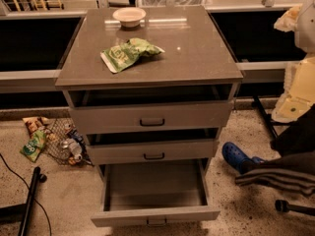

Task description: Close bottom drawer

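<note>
Drawer at the foot of the grey cabinet [150, 73], the bottom drawer [155, 193], stands pulled far out over the speckled floor [69, 195], its inside bare and its small dark handle [156, 221] at the very bottom of the view. From where I stand, the way to shut it well is a flat, centred push on the front panel near that handle, straight back along the runners, since an off-centre shove would likely twist it and jam it. The gripper [298, 90] hangs at the right edge, level with the top drawer [151, 116] and well apart from the bottom one; whether it is open or closed I cannot tell. It would need to drop low and swing round to the front first. I count three drawers: the top one and the middle drawer [153, 151] each show a dark gap above their fronts, so neither looks fully shut. On the cabinet top lie one pale bowl [129, 16] and one green snack bag [129, 54]. One wire basket [60, 140] of packets sits on the floor to the left, and one blue shoe [236, 156] to the right.
</note>
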### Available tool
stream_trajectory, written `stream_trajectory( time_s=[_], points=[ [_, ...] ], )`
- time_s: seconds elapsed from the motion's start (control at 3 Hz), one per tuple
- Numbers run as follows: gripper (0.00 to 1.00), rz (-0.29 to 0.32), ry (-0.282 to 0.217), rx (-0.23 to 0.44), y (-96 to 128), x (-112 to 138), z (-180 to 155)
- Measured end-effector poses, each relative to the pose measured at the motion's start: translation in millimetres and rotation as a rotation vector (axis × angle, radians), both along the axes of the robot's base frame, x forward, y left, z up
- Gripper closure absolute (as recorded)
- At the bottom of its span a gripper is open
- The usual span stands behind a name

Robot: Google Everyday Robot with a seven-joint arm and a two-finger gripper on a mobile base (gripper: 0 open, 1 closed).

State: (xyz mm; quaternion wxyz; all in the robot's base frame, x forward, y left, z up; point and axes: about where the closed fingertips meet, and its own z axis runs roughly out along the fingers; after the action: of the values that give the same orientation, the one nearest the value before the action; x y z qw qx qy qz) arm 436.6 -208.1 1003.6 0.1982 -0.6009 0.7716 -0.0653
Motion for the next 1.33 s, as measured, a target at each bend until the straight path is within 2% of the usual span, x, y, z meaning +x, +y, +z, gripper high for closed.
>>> stream_trajectory(
  time_s=[0.33,0.67,1.0,1.33],
  points=[
    [0.00,0.000,0.000,0.000,0,0,0],
    [0.00,0.068,0.053,0.038,13,-1,-19],
    [0.00,0.158,0.139,0.099,41,-10,-62],
    [0.00,0.216,0.244,0.167,71,-29,-115]
  ],
)
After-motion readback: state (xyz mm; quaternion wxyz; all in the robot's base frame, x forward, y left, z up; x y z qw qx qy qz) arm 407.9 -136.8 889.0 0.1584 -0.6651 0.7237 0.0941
